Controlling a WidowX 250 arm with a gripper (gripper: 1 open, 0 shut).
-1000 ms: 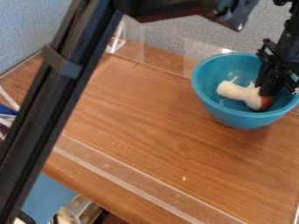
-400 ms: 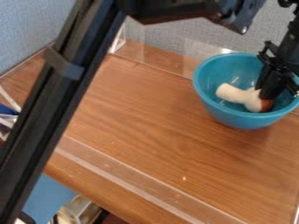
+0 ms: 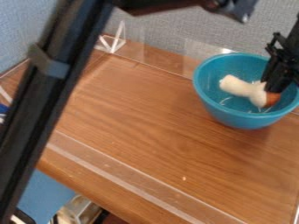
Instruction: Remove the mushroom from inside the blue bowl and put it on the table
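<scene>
A thick black tube of the arm, smooth and straight-edged, slants down the left side of the frame, with a band around its upper part. It runs from the top of the frame toward the lower left corner, and a dark, blurred section reaches across the top edge.

At the lower left, beyond the edge of the desk [image 3: 140,131], sits a small jumble of pale and dark shapes too unclear to name. The desk is brown with a fine wood grain, and a clear, glossy strip runs diagonally across its lower part. Low see-through walls edge its far side.

At the right, the blue bowl [image 3: 215,108] stands upright on the desk, round, teal and plastic-looking, with a smooth, shiny inside. The mushroom [image 3: 242,88] is inside the bowl, tilted, its cream stem rounded and pointing left, its reddish-brown cap toward the right wall. The black, angular fingers [image 3: 278,80] come down from the upper right into the bowl, closed on the mushroom around the cap end; they partly hide it.

Behind, a grey wall [image 3: 176,31] with a speckled, fabric-like texture fills the upper frame, and a white triangular mark [image 3: 112,40] shows near the upper left.
</scene>
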